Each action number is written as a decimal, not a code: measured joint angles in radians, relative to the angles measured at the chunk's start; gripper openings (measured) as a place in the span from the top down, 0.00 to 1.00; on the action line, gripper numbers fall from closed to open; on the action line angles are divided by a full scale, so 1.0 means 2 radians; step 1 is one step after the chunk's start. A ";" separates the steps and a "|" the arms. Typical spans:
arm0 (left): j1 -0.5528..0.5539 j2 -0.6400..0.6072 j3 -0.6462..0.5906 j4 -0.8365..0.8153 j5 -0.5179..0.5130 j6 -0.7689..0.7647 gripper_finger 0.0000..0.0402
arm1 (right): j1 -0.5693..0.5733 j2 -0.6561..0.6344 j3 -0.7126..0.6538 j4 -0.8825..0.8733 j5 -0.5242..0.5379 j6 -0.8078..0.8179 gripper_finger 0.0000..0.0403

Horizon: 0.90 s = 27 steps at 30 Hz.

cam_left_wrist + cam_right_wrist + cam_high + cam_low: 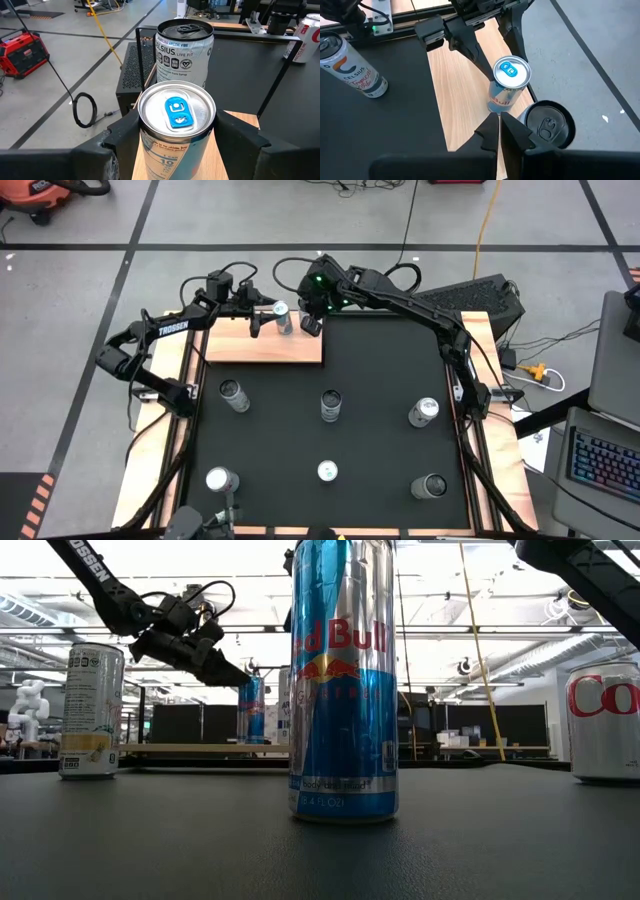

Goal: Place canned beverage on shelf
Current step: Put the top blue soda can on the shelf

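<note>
High view shows a blue-tabbed silver can (281, 312) standing upright on the wooden shelf (262, 347) at the mat's far edge; its lid looks sealed, as does the black-topped can's (550, 124) just beside it; the left gripper (265, 317) reaches in low with fingers either side of that silver can; the right gripper (312, 326), fingers pressed together, hovers alongside.
</note>
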 joint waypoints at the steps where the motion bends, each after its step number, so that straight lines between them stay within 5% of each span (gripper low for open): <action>1: 0.000 0.000 0.000 0.000 0.000 0.000 0.45 | 0.000 0.000 0.000 0.000 0.000 0.001 1.00; 27: 0.001 0.000 -0.001 0.001 -0.001 -0.010 0.45 | 0.000 0.000 0.000 0.000 0.000 0.001 1.00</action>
